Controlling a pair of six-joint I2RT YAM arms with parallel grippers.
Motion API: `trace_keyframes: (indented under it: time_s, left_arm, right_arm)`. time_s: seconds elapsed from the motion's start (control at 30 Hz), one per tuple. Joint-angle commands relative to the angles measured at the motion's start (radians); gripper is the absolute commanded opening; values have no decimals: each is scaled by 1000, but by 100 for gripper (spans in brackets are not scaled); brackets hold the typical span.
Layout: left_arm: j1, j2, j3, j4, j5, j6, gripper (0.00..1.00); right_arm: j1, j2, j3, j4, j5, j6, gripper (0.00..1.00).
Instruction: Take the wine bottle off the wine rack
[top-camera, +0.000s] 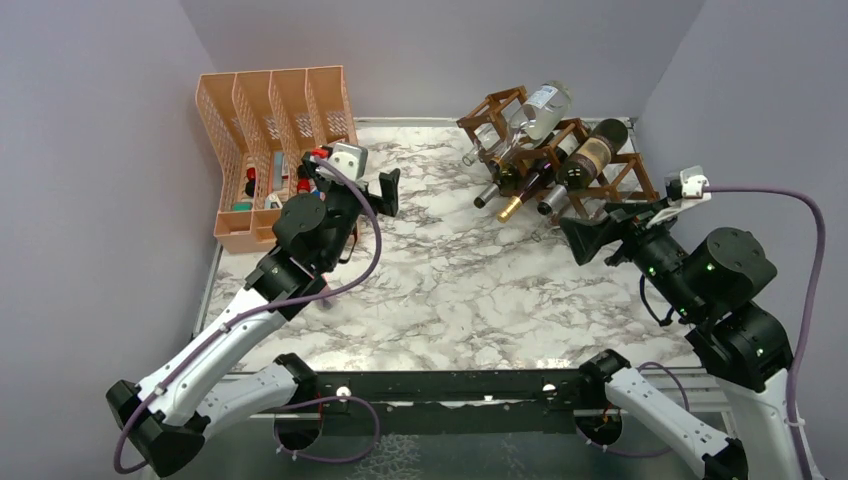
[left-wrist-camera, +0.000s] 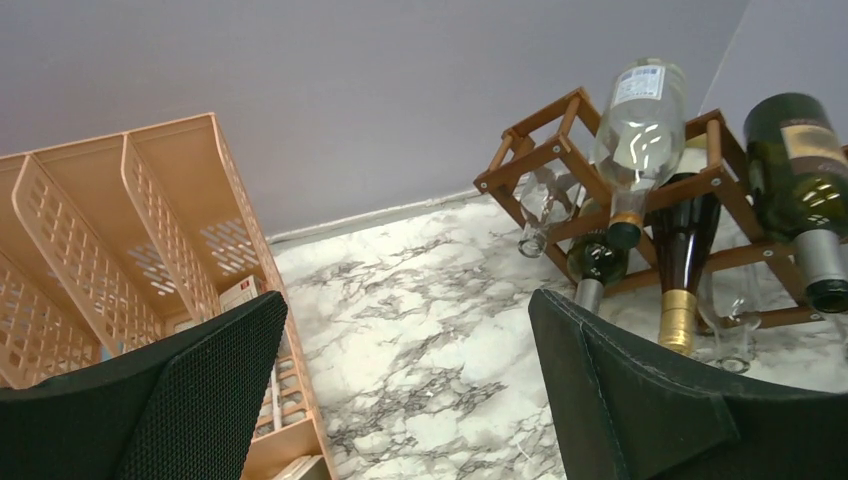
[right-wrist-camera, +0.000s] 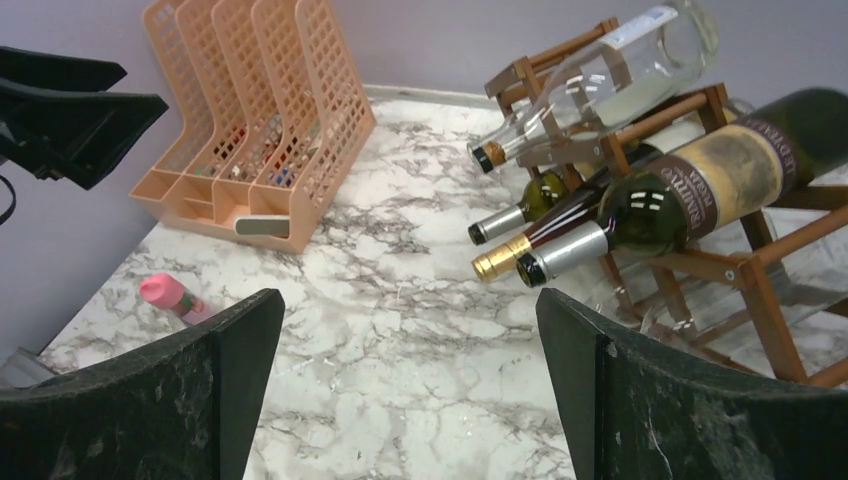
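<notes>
Jaws on both arms wide open, nothing held: right gripper (right-wrist-camera: 410, 400) sits near the front of the dark brown wooden lattice wine rack (right-wrist-camera: 765, 290) at the back right of the white marble-pattern table (top-camera: 450, 300), left gripper (left-wrist-camera: 410, 400) over by the peach plastic mesh file organizer (left-wrist-camera: 170, 230). Best candidate for the right arm looks like the dark green glass wine bottle (right-wrist-camera: 690, 195) with tan label and silver foil, lying neck-forward in the rack. Grip the neck behind the foil and pull straight along the bottle's axis, so neither the rack nor the clear glass bottle (right-wrist-camera: 600, 85) resting higher up gets dragged.

lettering on wine bottle (right-wrist-camera: 690, 190) label, illegible
</notes>
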Motion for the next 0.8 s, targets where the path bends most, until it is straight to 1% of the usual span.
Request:
trace_keyframes:
  time_s: [0.0,0.13,0.3,0.6,0.77]
  left_arm:
    - [69,32,-43,153,116,-26,99]
    - [115,61,-74,215,172,-39,99]
    - [146,77,-92,276,226,-53,99]
    - [161,91,-101,346,281,-72,99]
    - [161,94,-101,365,300,-77,99]
  right_arm:
    - [0,-1,-39,7,65,70,100]
    - [0,37,-42,-22,95,104,100]
    - [0,110,-29,-64,136,145,100]
    - [0,236,-18,-121,221,232,100]
    - [0,310,33,-144,333,247,100]
